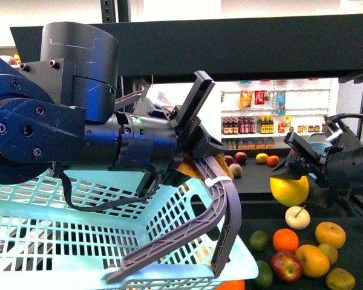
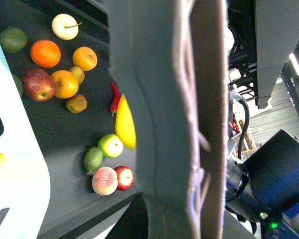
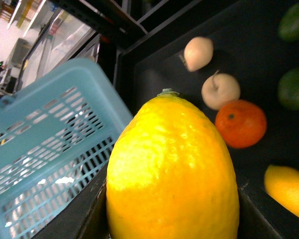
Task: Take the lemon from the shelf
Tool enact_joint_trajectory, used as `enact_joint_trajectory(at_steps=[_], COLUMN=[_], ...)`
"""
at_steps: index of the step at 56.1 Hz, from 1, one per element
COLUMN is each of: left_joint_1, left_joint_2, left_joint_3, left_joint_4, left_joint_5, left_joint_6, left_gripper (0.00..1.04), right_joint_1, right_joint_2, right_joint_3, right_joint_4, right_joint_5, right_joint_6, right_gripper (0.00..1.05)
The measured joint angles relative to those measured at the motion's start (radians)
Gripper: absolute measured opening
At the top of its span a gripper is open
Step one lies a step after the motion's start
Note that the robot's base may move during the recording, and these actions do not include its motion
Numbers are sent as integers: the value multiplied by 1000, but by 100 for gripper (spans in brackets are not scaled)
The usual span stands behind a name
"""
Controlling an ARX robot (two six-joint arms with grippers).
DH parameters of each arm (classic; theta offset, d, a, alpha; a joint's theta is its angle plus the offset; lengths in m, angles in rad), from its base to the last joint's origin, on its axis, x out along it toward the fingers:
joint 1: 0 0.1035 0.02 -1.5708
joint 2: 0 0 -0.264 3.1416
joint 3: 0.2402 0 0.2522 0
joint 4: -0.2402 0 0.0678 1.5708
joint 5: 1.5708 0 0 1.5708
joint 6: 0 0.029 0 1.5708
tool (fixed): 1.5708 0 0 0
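Lemon [image 1: 289, 188] found at centre right of the front view, clear of the shelf [image 1: 230, 45] and hanging above the lower tray, well apart from the loose fruit beneath it: a pale apple [image 1: 297, 217], an orange [image 1: 285, 240] and others at lower right. Right gripper [image 1: 297, 171] is closed on the lemon; in the right wrist view the dark jaws flank its broad rear portion on either side, with the fruit filling the gap between them. Left gripper [image 1: 210, 158] appears closed on the grey basket handle [image 1: 221, 208], with the pale blue basket [image 1: 60, 241] at lower left of the front view; contact there is partly hidden. Orientation: the lemon's long axis runs in line with the right gripper's reach, the green stem button [image 3: 168, 92] pointing away from the wrist, toward the tray. Handling judgement: firm, fairly light, rind pebbled but waxy, so likely to slip along its taper if pinched near either end. Best hold is across the short axis at the widest girth, which is about where the jaws sit. Moderate pressure should suffice; the fruit will bruise rather than break.
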Motion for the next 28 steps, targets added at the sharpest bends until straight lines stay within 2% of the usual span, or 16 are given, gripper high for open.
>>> enact_joint_trajectory(at_steps=[28], left_joint_1=[0], left_joint_2=[0], left_joint_3=[0], left_joint_4=[0], left_joint_5=[0], left_joint_6=[0], left_gripper=[8], right_joint_1=[161], right_joint_2=[-43], right_joint_3=[-114], right_joint_4=[47], right_joint_5=[-17], right_joint_6=[60], right_gripper=[54])
